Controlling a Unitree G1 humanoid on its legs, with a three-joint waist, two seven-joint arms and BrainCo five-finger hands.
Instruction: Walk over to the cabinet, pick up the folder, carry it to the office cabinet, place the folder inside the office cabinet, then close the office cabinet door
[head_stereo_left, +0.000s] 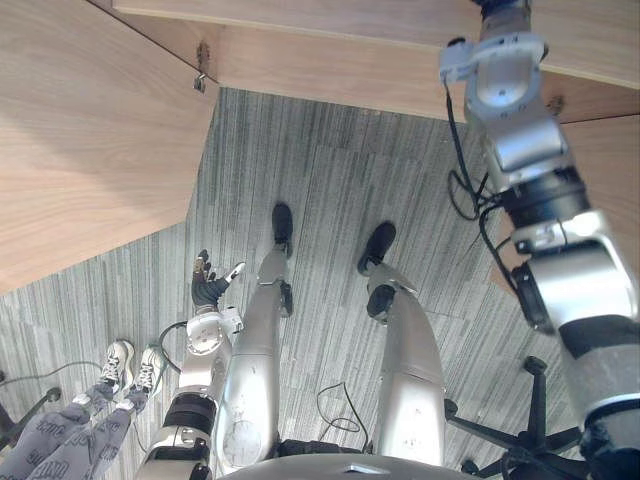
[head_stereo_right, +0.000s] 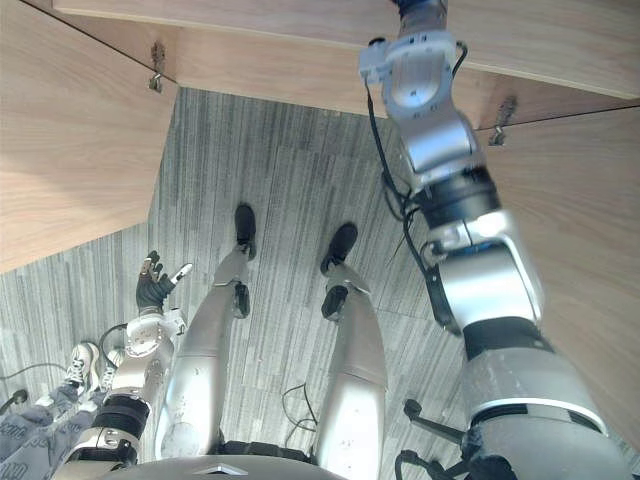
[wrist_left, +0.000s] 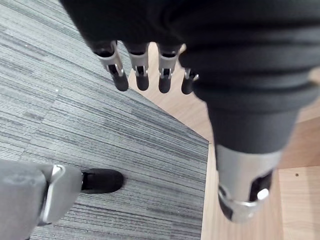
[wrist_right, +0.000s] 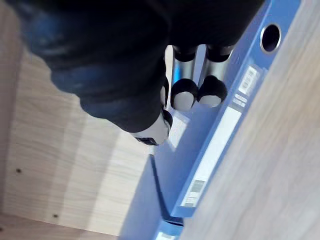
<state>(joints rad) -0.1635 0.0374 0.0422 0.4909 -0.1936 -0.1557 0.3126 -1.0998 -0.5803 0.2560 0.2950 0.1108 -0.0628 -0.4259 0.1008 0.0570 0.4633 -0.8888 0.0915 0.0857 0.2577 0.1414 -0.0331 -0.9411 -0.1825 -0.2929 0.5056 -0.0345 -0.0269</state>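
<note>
One blue folder (wrist_right: 190, 145) stands on edge against the cabinet wall (wrist_right: 280, 165), likely so it stays upright, your right hand (wrist_right: 182, 95) at its face with grip impossible to tell, while your left hand (head_stereo_left: 207, 285) hangs low, fingers loose and empty

Grey striped carpet floor (head_stereo_left: 330, 170), bearing a black star-shaped chair base (head_stereo_left: 530, 420) at the robot's right and a person's pale shoes (head_stereo_left: 130, 365) at its left, both well apart. Light wood office cabinet panel (wrist_right: 280, 150), with a blue folder (wrist_right: 210, 150) set along it, labelled spine facing outward.
</note>
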